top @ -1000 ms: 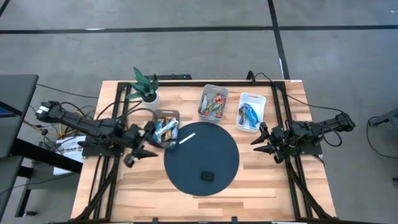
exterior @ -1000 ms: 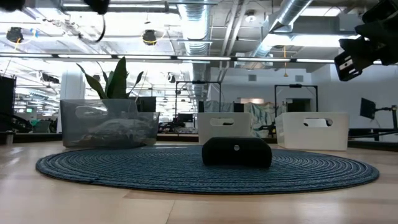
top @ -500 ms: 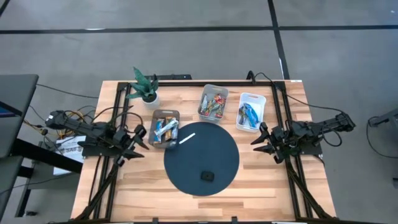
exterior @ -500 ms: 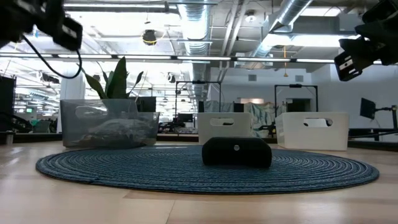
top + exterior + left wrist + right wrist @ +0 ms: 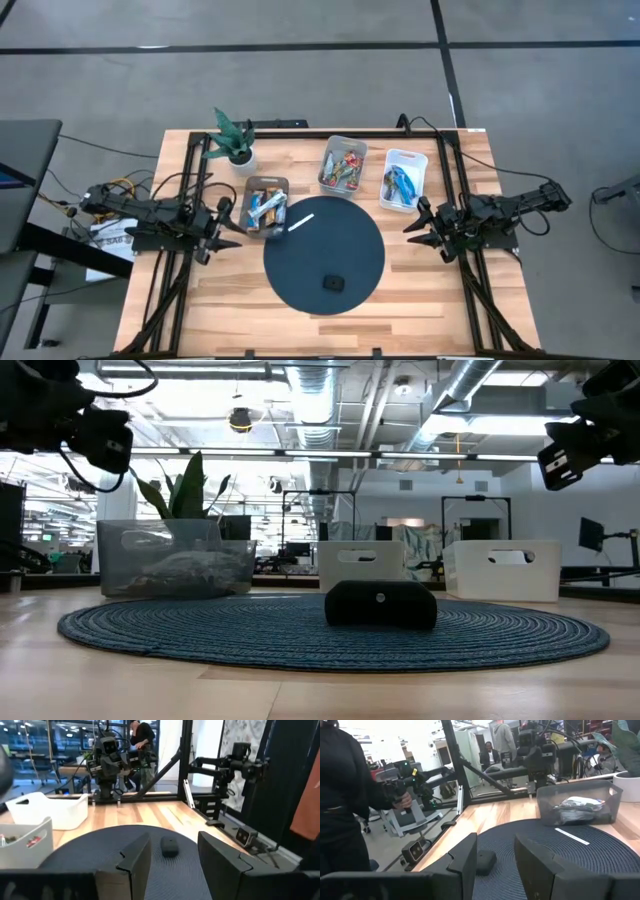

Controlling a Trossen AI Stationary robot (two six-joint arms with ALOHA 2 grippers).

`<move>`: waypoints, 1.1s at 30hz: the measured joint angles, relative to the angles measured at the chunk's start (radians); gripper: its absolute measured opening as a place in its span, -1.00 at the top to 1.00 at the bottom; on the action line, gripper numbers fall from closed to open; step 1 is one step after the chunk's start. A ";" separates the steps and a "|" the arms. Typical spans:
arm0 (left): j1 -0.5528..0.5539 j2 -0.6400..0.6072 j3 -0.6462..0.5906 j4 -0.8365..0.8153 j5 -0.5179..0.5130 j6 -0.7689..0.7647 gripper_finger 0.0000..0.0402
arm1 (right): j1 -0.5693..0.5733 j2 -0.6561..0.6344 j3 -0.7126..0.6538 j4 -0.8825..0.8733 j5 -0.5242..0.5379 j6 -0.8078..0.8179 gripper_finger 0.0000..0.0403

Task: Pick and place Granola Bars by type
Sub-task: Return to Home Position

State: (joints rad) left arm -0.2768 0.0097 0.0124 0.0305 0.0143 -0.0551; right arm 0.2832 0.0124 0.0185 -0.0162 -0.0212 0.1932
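The granola bars lie sorted in three bins at the table's far side. Blue-and-white and silvery ones are in the grey bin (image 5: 266, 205), red and green ones in the clear bin (image 5: 342, 165), and blue ones in the white bin (image 5: 403, 180). My left gripper (image 5: 228, 231) hovers open at the table's left side, just left of the grey bin; in its wrist view its fingers (image 5: 172, 855) hold nothing. My right gripper (image 5: 415, 222) waits open at the right side, below the white bin, also empty (image 5: 495, 852).
A round dark blue woven mat (image 5: 350, 250) covers the table's middle. On it rest a small black block (image 5: 332, 283) and a white stick (image 5: 300, 222). A potted plant (image 5: 232, 140) stands at the far left corner. People stand in the room beyond the table.
My left arm has drawn back from the grey bin toward the table's left edge and come lower. It now hangs beside the mat. The right arm and the bins have stayed put.
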 joint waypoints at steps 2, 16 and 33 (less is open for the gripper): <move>0.000 0.004 0.000 -0.003 -0.012 0.017 0.24 | 0.000 0.000 0.000 0.000 0.000 0.000 0.39; 0.002 0.024 0.000 -0.007 -0.023 0.013 0.24 | 0.000 0.000 0.000 0.000 0.000 0.000 0.39; 0.001 0.020 0.000 0.078 0.657 -0.149 0.24 | 0.000 0.000 0.000 0.000 0.000 0.000 0.39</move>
State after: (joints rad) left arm -0.2757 0.0299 0.0120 0.1090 0.6717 -0.2042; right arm 0.2832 0.0124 0.0185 -0.0158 -0.0216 0.1928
